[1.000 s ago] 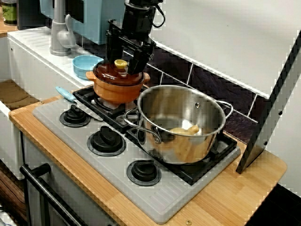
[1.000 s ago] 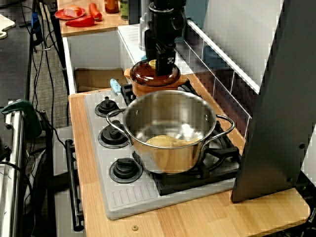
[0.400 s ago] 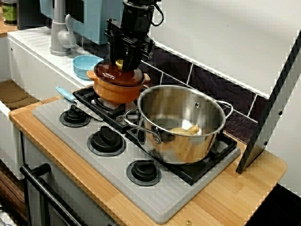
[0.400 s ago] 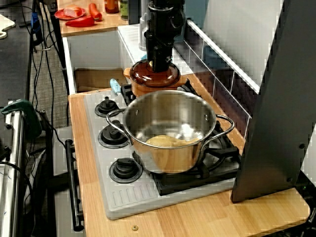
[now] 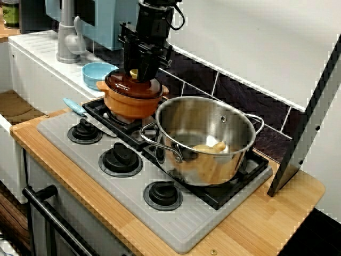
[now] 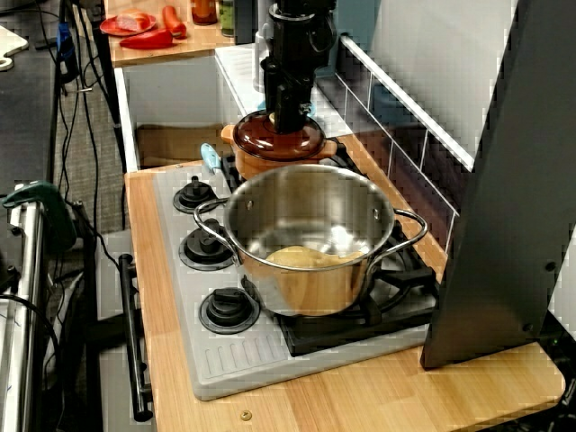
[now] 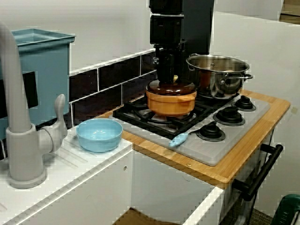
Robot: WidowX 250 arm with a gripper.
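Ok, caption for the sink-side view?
Gripper shut on the lid knob of the orange pot; steel pot behind, blue bowl in front.

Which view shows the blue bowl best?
The view from the sink side: the blue bowl is whole, unblocked. From the stove's front corner the orange pot covers part; from the stove's end the arm hides it.

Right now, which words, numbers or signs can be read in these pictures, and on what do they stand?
None can be read.
Bottle label: too blurred to read.
Dials: no legible marks.
Steel pot, orange pot, lid, and the end effector shut on the knob: no print shows.
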